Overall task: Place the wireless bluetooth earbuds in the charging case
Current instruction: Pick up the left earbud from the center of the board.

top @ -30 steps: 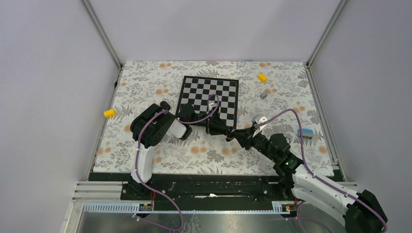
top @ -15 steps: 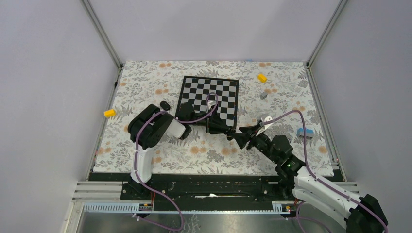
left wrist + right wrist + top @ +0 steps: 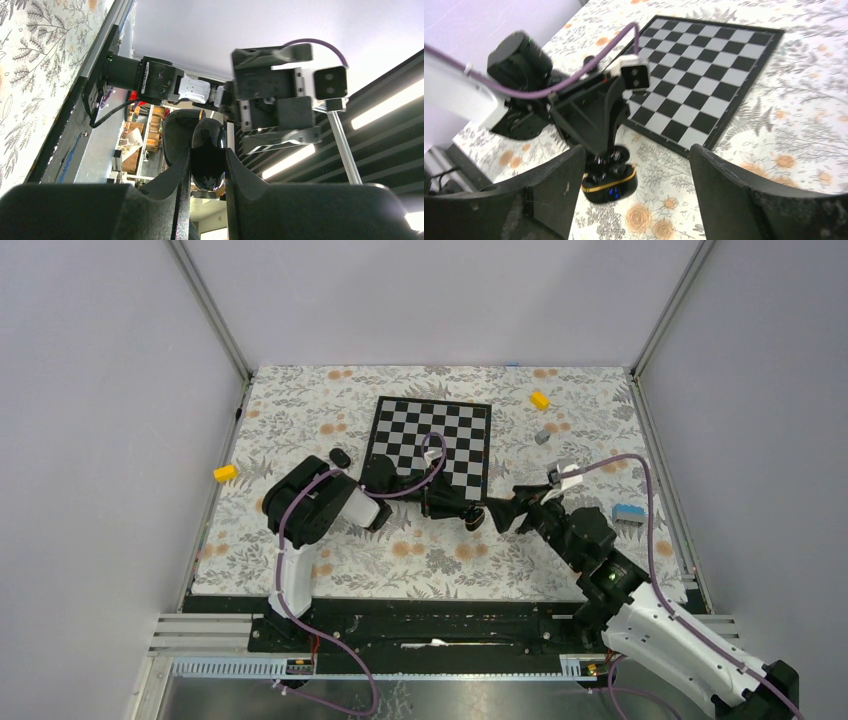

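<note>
Finding: the left end effector is clamped on the charging case, its two fingers pressed against the glossy black shell from either side. The case is held up in the air over the floral tabletop, just off the near corner of the chessboard. Its base does not touch the cloth.

The right end effector faces the case with its jaws wide apart and nothing between them. In the right wrist view, the wireless bluetooth earbuds show as small glossy shapes at the open top of the case. We cannot confirm from these views that they are fully seated.

Assessment: we judge the step in hand to be seating the buds.

Recommendations:
- Hold the case firm and level in the left end effector. Any tilt could let a loose bud roll out.
- Any withdrawal of the right end effector should be straight back, jaws apart, clear of the case rim and the left fingers.
- If a bud sits proud, press it lightly from directly above, not from the side.

Also noted: a small dark item lies beside the chessboard's left edge. We cannot identify it.
</note>
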### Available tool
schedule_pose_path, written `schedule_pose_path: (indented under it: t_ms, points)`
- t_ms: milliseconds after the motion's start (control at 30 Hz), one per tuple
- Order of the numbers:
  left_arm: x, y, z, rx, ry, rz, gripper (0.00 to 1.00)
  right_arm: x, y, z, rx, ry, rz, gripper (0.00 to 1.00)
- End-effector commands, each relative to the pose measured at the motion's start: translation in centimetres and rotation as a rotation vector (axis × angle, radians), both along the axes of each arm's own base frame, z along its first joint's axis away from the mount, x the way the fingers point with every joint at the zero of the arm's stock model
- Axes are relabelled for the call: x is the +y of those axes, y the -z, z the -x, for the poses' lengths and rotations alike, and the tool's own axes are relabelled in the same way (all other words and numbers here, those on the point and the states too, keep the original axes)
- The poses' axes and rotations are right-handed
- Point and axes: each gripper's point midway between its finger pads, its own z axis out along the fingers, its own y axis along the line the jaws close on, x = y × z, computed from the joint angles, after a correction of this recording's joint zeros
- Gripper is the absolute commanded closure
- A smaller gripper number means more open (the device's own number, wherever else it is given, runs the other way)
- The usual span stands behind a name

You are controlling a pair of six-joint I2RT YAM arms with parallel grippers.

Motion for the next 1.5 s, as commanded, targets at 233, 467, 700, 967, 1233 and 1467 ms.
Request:
schedule_pose_path:
  t_ms: [233,467,700,967,1233,1467]
  points:
    - [0.2,0.1,-0.1,-0.336,-0.010,-0.159,1.00,-7.5,2.5,-3.9,0.325,0.482,0.181,0.04]
    - [2.9,3.9,-1.5,-0.554,0.030,-0.621,1.00,-9.6,7.3,-5.1,0.561,0.484,0.144,0.00]
    - [3.1,2.5,-1.5,-0.647,-0.027,-0.607,1.00,-17.0,12.2,-4.5,0.826,0.835,0.315,0.00]
    - [2.6,1.9,-1.2,-0.635,-0.045,-0.555,1.00,-18.5,13.4,-5.0,0.792,0.876,0.356,0.35]
    - [2.5,-1.5,-2.1,-0.834,-0.124,-0.475,1.00,-19.6,15.4,-4.9,0.855,0.855,0.432,0.40]
    - [2.5,-4.0,-2.3,-0.929,-0.196,-0.406,1.00,-19.1,17.2,-5.4,0.965,0.846,0.358,0.43]
